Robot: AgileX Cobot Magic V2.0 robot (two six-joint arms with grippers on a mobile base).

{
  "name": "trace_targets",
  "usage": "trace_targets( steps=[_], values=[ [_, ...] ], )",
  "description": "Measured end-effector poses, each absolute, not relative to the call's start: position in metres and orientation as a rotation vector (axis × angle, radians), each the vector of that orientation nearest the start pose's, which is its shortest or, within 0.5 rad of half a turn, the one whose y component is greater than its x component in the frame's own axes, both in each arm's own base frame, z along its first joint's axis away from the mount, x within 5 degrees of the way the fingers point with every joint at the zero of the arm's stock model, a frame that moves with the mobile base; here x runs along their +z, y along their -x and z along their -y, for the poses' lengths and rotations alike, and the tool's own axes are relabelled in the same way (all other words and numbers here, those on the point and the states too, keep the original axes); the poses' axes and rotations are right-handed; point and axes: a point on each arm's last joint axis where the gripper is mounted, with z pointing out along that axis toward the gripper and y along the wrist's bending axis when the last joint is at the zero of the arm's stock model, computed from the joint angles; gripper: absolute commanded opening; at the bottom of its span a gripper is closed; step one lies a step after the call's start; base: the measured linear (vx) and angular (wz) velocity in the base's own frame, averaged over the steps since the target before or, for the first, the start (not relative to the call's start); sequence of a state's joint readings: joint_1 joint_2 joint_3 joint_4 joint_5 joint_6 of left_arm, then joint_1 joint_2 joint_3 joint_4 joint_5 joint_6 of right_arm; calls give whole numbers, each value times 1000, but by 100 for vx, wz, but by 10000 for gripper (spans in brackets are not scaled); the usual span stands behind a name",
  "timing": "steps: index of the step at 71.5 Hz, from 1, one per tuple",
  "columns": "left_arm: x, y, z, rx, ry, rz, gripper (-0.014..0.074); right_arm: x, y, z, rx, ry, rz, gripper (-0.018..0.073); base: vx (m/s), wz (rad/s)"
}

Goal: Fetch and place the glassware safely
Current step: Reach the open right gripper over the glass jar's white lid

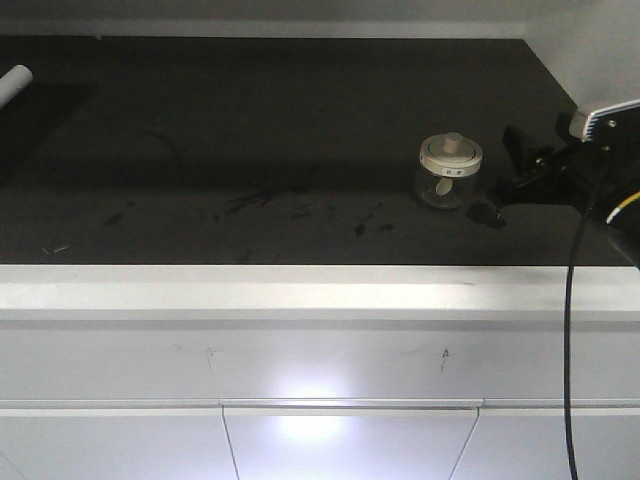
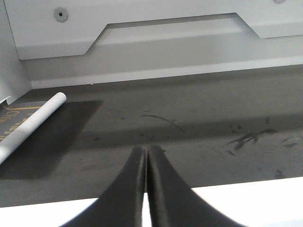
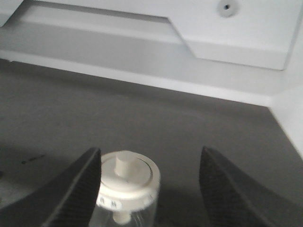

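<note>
R gripper (image 1: pixel 497 175) is the one on the job. Its fingers are spread wide with nothing in them. The jar (image 1: pixel 450 172) stands upright on the dark counter (image 1: pixel 250 130), right of centre, just left of those fingertips, so its axis is vertical with the lid knob up.

From the R wrist cam the jar (image 3: pixel 125 189) is still ahead of the R gripper's fingertips, and off-centre. The lid sits hard by the view-left finger (image 3: pixel 75 189) and there's lots of room to the other one. Can't tell if it's touching. IMO I need to shift sideways to centre it before closing, or the first finger will push the glass over.

L gripper (image 2: pixel 146 156) has its fingers pressed together and empty, well off to the left, no use here. A white tube (image 1: pixel 15 82) lies at far left, well apart from the jar. Nothing btwn fingers and jar. A black cable (image 1: pixel 568 330) hangs at near right.
</note>
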State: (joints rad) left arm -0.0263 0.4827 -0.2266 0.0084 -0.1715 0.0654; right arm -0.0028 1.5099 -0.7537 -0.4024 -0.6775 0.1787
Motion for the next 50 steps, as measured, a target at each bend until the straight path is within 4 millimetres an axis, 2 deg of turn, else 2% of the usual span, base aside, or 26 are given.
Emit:
trace_targets(
  steps=[25, 38, 50],
  values=[
    [268, -110, 3, 36, -80, -1566, -7, 253, -393, -32, 204, 375, -1561, 440, 0, 0],
    [268, -110, 3, 36, -80, -1566, -7, 243, -420, -35, 246, 388, -1567, 440, 0, 0],
    [268, -110, 3, 36, -80, -1566, -7, 231, -436, -38, 274, 425, -1585, 440, 0, 0]
  ],
)
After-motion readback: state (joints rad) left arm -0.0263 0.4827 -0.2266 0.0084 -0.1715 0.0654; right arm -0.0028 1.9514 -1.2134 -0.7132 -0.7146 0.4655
